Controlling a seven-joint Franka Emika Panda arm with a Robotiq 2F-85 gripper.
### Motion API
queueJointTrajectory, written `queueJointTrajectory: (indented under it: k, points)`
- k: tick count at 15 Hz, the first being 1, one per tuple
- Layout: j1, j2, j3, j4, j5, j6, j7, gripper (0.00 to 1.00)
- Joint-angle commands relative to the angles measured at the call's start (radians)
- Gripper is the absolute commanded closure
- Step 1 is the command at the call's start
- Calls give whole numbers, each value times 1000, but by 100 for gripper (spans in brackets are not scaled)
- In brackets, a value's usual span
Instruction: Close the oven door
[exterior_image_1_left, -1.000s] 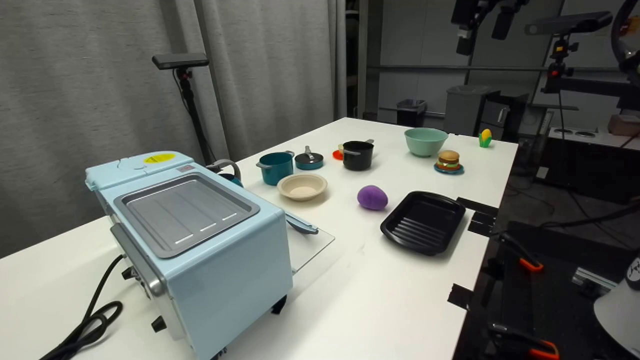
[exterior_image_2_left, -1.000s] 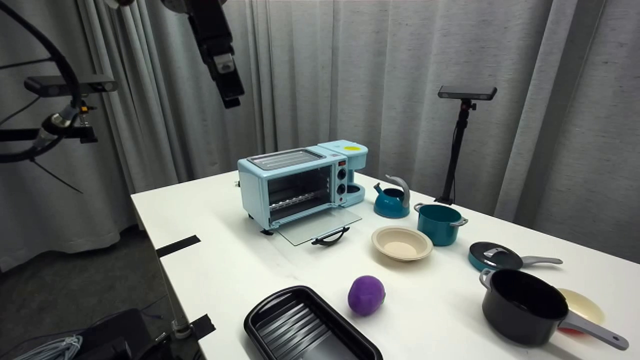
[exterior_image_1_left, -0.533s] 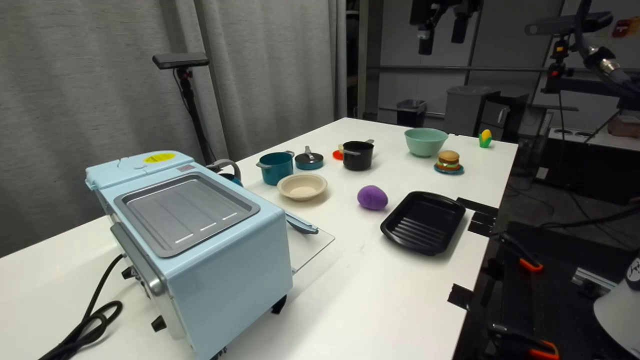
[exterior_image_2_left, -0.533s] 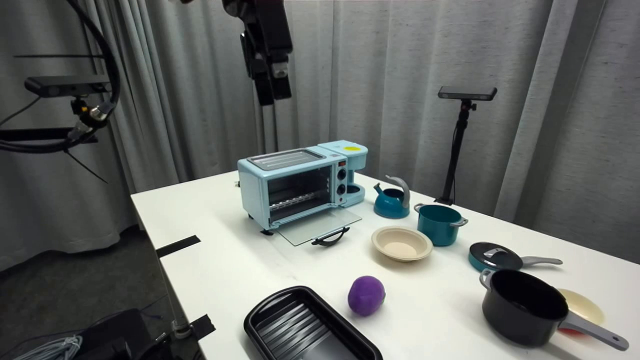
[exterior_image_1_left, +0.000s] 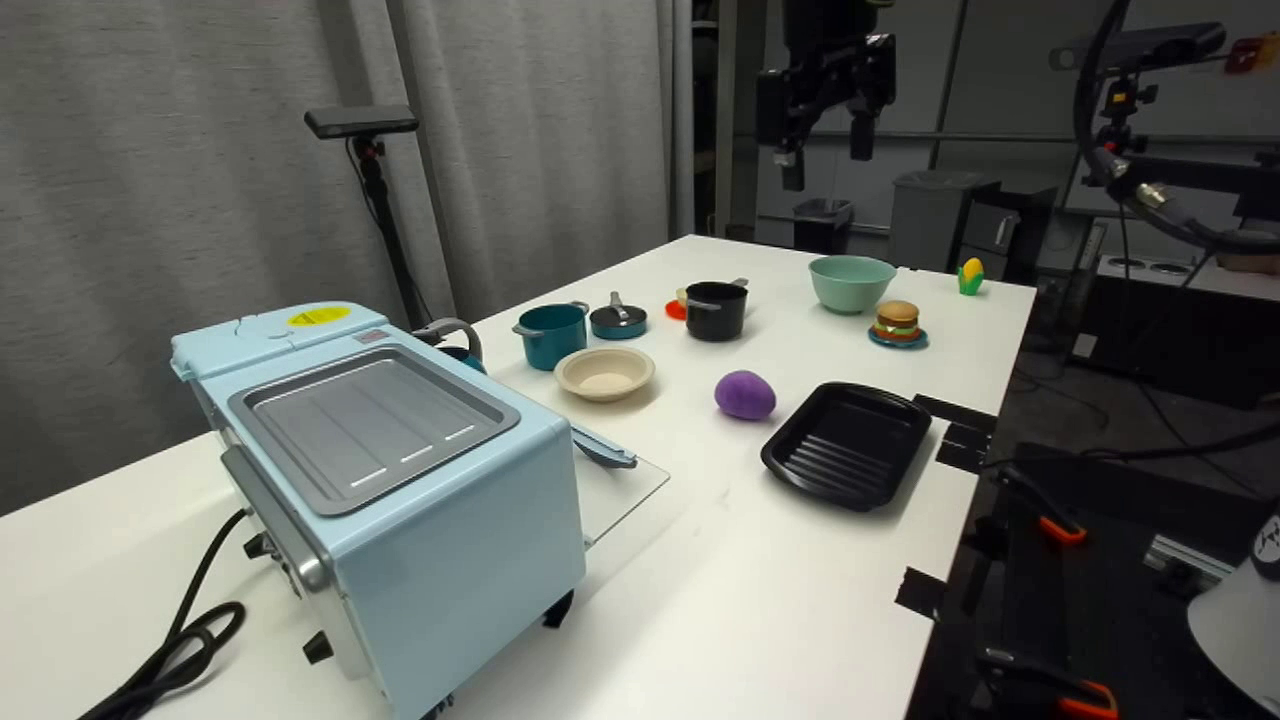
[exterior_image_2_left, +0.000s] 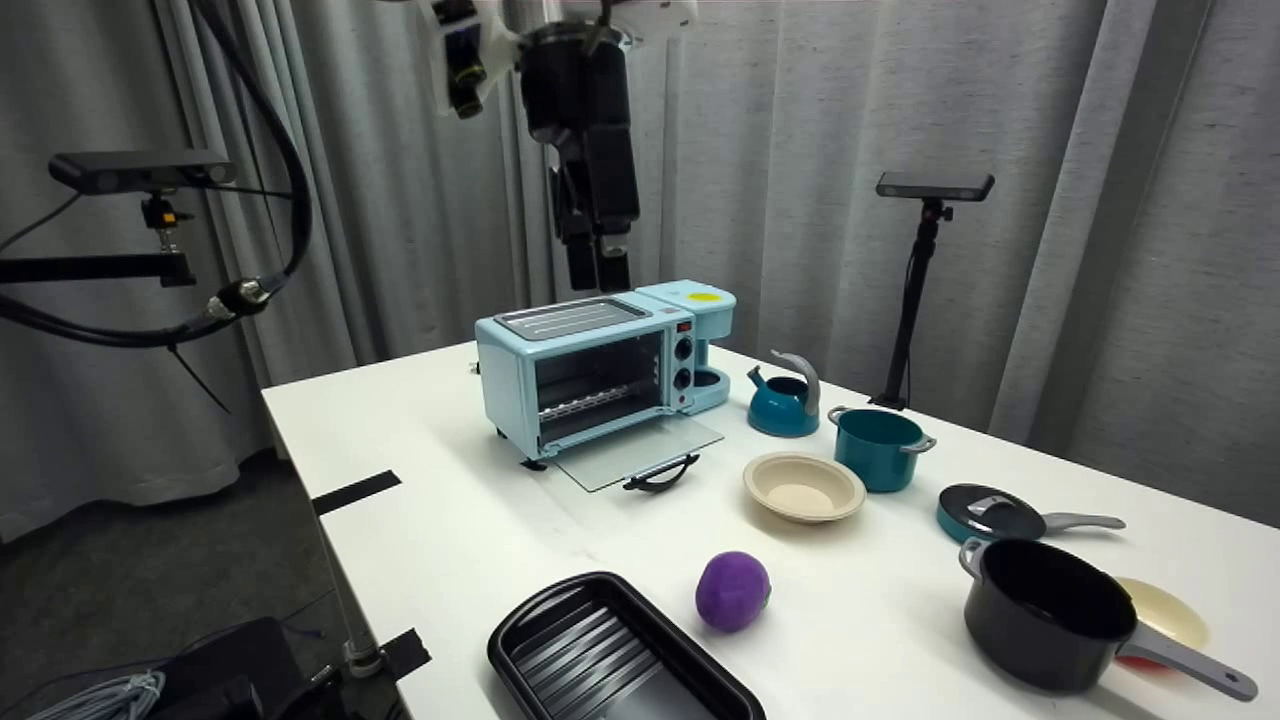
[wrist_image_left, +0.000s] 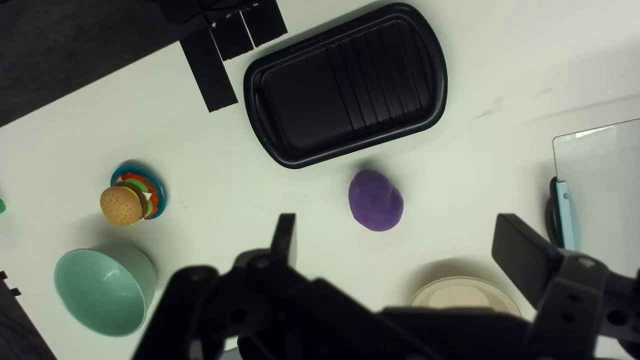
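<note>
The light blue toaster oven (exterior_image_2_left: 512, 390) stands on the table in both exterior views, seen from behind in an exterior view (exterior_image_1_left: 465, 580). Its glass door (exterior_image_2_left: 640, 450) is folded down, open, lying out nearly flat in front of the cavity. The dark handle (exterior_image_2_left: 662, 476) is on the door's outer edge. The wrist view shows part of the door (wrist_image_left: 610, 185) and its handle (wrist_image_left: 566, 215) at the right edge. My gripper (wrist_image_left: 395, 225) is open and empty, high above the table. It also shows in both exterior views (exterior_image_1_left: 828, 165) (exterior_image_2_left: 598, 275), apart from the door.
A purple toy (wrist_image_left: 376, 201), a black tray (wrist_image_left: 345, 85) and a beige bowl (exterior_image_2_left: 804, 487) lie in front of the oven. A teal pot (exterior_image_2_left: 880, 450), kettle (exterior_image_2_left: 783, 405), lidded pan (exterior_image_2_left: 990, 515) and black pot (exterior_image_2_left: 1045, 620) stand along one side. A green bowl (exterior_image_1_left: 850, 284) and toy burger (exterior_image_1_left: 897, 322) sit farther off.
My gripper has moved lower and across, leftward in an exterior view and rightward in the opposite-facing exterior view. The oven, its open door and the other objects have not moved.
</note>
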Motion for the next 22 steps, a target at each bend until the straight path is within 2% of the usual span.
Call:
queueJointTrajectory:
  k: [1, 2, 10, 15, 22]
  points:
    - [-5, 82, 1, 36, -29, 39, 86, 0]
    - [9, 40, -9, 4, -16, 26, 46, 0]
    - [12, 77, -12, 20, -23, 38, 74, 0]
    - [22, 153, -22, 61, 15, 63, 33, 0]
    - [41, 295, -36, 97, 80, 173, -58, 0]
